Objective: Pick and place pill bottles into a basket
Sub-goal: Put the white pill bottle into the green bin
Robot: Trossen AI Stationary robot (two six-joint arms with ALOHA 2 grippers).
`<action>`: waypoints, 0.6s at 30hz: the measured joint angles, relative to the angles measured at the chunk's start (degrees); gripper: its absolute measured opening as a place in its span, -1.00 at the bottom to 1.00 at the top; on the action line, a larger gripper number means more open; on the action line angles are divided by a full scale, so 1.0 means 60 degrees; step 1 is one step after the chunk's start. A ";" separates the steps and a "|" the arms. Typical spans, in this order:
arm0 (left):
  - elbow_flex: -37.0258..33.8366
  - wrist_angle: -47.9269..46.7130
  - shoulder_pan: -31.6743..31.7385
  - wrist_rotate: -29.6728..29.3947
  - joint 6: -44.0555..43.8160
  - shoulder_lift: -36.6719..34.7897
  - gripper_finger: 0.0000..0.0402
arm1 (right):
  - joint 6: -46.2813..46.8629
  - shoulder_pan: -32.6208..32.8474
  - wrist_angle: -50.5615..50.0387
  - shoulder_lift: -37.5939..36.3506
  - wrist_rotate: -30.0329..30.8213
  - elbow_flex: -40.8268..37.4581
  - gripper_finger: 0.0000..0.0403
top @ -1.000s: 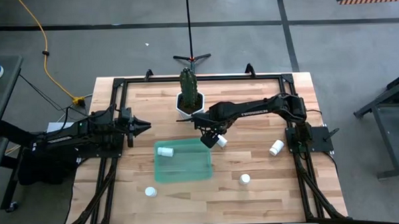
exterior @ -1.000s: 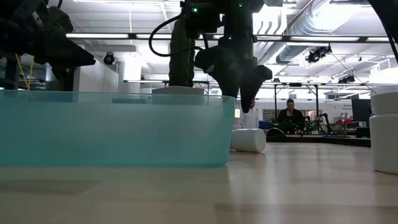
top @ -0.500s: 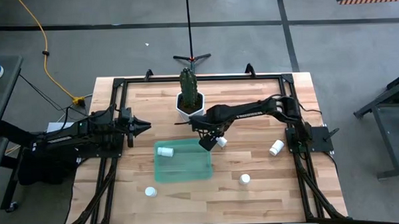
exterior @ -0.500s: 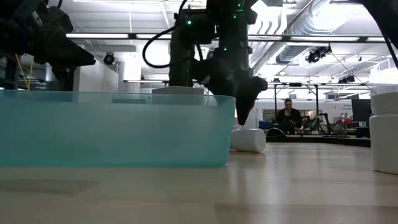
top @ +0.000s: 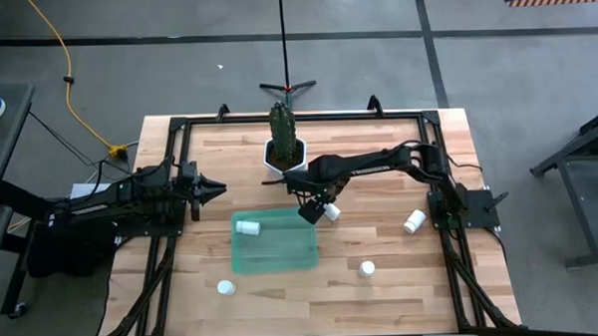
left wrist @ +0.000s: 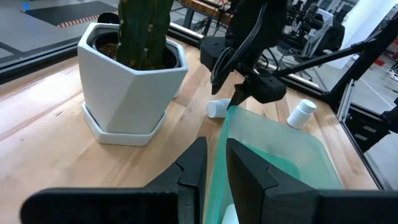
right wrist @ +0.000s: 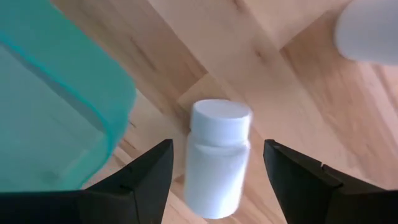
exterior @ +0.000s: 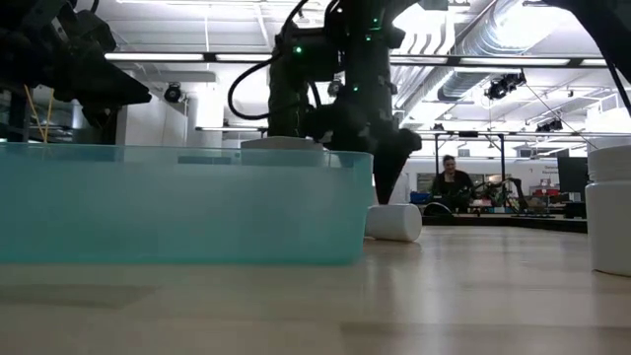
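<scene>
A white pill bottle (right wrist: 217, 158) lies on its side on the table just off the far right corner of the teal-green basket (top: 274, 244); it also shows in the low view (exterior: 394, 222). My right gripper (right wrist: 216, 149) is open, pointing down over this bottle, one finger on each side of it and neither touching. It shows in the high view (top: 320, 207) too. Another bottle (top: 247, 228) lies inside the basket at its far left. My left gripper (top: 218, 188) is partly open and empty, held left of the basket.
Three more bottles are on the table: one on its side at the right (top: 414, 221), one upright near the front right (top: 367, 269), one upright at the front left (top: 224, 287). A white hexagonal pot with a cactus (top: 285, 154) stands just beyond my right gripper.
My right gripper has come down toward the lying bottle and shifted a little toward the table's left, staying open. The bottle has kept still.
</scene>
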 joint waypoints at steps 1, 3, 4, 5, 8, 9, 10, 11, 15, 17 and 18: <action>0.0000 0.0005 0.0003 0.0000 0.0000 0.0000 -0.52 | -0.0029 0.0000 0.0077 0.0033 -0.0081 0.0000 0.19; 0.0000 0.0005 -0.0001 0.0000 0.0000 0.0000 -0.52 | -0.0042 0.0001 0.0143 0.0081 -0.0165 -0.0004 0.19; 0.0000 0.0010 0.0002 0.0000 0.0000 -0.0004 -0.52 | -0.0046 0.0003 0.0196 0.0091 -0.0176 -0.0004 0.19; 0.0000 0.0009 0.0002 0.0000 0.0000 -0.0001 -0.52 | -0.0048 0.0004 0.0277 0.0091 -0.0176 -0.0003 0.19; 0.0000 0.0007 -0.0001 0.0000 0.0000 0.0000 -0.52 | -0.0027 0.0000 0.0301 0.0098 -0.0382 0.0000 0.22; 0.0000 0.0007 0.0001 0.0000 0.0000 -0.0002 -0.52 | -0.0027 -0.0012 0.0308 0.0147 -0.0445 0.0003 0.23; 0.0000 0.0003 0.0002 0.0000 0.0000 -0.0001 -0.52 | -0.0027 -0.0022 0.0297 0.0161 -0.0511 0.0004 0.25; 0.0000 0.0005 -0.0001 0.0000 0.0000 0.0000 -0.52 | -0.0037 -0.0040 0.0288 0.0163 -0.0548 0.0004 0.27; 0.0000 0.0003 0.0003 0.0000 0.0000 0.0000 -0.52 | -0.0065 -0.0076 0.0275 0.0234 -0.0596 0.0018 0.36; 0.0000 0.0007 0.0003 0.0000 0.0000 -0.0001 -0.52 | -0.0097 -0.0076 0.0303 0.0235 -0.0594 0.0018 0.39; 0.0000 0.0003 0.0003 0.0000 0.0000 0.0000 -0.52 | -0.0135 -0.0073 0.0343 0.0241 -0.0604 0.0018 0.39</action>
